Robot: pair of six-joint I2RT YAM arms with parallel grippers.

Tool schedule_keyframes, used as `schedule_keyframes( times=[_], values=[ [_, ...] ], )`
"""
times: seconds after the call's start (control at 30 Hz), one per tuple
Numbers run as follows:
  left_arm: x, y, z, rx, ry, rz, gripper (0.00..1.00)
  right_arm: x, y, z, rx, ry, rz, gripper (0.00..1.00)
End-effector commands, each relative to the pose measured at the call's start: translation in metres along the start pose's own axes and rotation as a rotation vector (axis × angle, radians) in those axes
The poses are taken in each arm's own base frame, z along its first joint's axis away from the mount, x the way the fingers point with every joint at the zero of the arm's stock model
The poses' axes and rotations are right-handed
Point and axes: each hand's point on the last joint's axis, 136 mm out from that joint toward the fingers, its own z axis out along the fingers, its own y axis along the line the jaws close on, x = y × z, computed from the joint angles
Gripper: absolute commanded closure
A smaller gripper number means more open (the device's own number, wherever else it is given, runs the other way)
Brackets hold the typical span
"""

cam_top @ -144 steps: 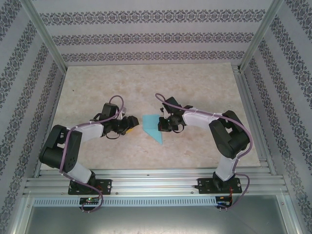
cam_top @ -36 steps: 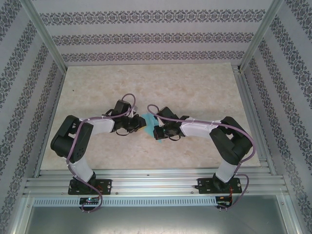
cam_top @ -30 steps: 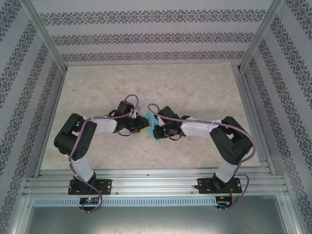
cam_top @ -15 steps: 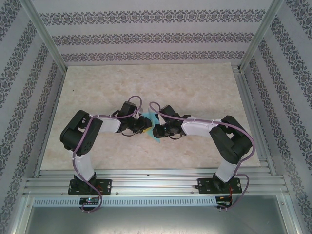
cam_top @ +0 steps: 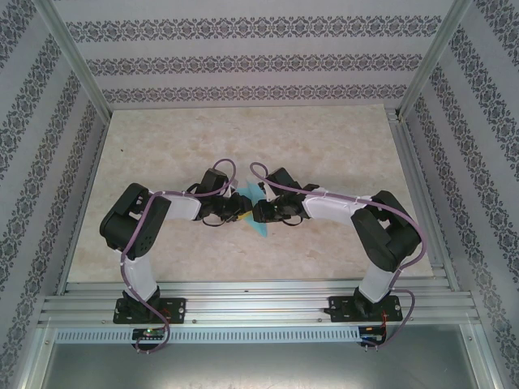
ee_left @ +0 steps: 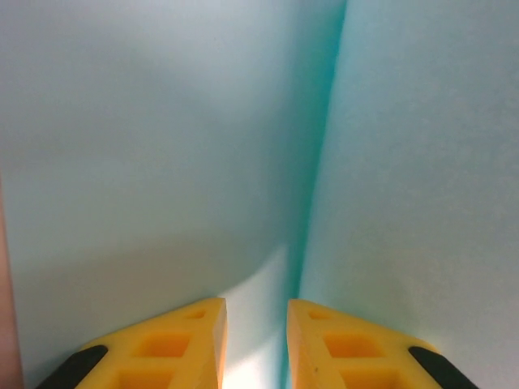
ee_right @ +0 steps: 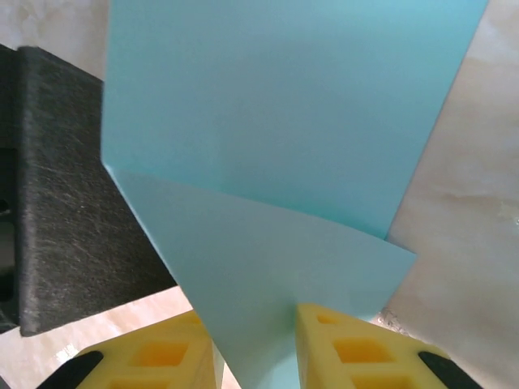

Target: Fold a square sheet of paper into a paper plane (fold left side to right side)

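The square sheet of paper (cam_top: 261,229) is turquoise, partly folded, and stands up off the table between my two grippers at the table's middle. My left gripper (cam_top: 242,212) comes in from the left and my right gripper (cam_top: 257,213) from the right, almost tip to tip. In the left wrist view the paper (ee_left: 162,146) is very close, and a crease runs down into the gap of the left gripper (ee_left: 256,344), whose jaws stand apart. In the right wrist view a folded flap of the paper (ee_right: 276,105) passes between the jaws of the right gripper (ee_right: 255,348), also apart.
The beige marbled table (cam_top: 324,146) is walled by patterned panels and aluminium posts, with a metal rail (cam_top: 259,304) along the near edge. The left gripper's black body (ee_right: 65,194) sits just behind the paper in the right wrist view.
The left arm has pushed right until both grippers meet at the paper. The right gripper's jaws have parted from shut. The paper is bunched higher between them.
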Motion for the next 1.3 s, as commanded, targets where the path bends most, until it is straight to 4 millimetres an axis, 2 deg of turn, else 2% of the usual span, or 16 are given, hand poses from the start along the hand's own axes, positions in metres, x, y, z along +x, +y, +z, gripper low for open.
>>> schedule_keyframes(
  times=[0.0, 0.3, 0.63, 0.77, 0.87, 1.07, 1.27],
  values=[
    [0.003, 0.023, 0.008, -0.083, -0.004, -0.031, 0.72, 0.002, -0.005, 0.007, 0.029, 0.023, -0.017, 0.71],
    [0.003, 0.024, 0.008, -0.092, -0.001, -0.032, 0.72, 0.019, -0.007, 0.010, 0.094, 0.058, -0.042, 0.68],
    [0.003, 0.023, 0.009, -0.092, 0.000, -0.033, 0.72, 0.032, -0.007, 0.004, 0.232, 0.077, -0.125, 0.71],
    [0.003, 0.024, 0.009, -0.094, 0.000, -0.034, 0.72, 0.034, -0.005, 0.004, 0.244, 0.077, -0.132, 0.74],
    [0.003, 0.025, 0.009, -0.095, -0.001, -0.036, 0.73, 0.031, -0.005, -0.002, 0.270, 0.063, -0.146, 0.66],
    [0.002, 0.025, 0.010, -0.095, -0.001, -0.039, 0.73, 0.022, 0.003, -0.021, 0.346, 0.039, -0.224, 0.65],
    [0.003, 0.025, 0.010, -0.094, 0.000, -0.040, 0.73, 0.028, 0.012, -0.010, 0.378, 0.061, -0.263, 0.65]
  ],
)
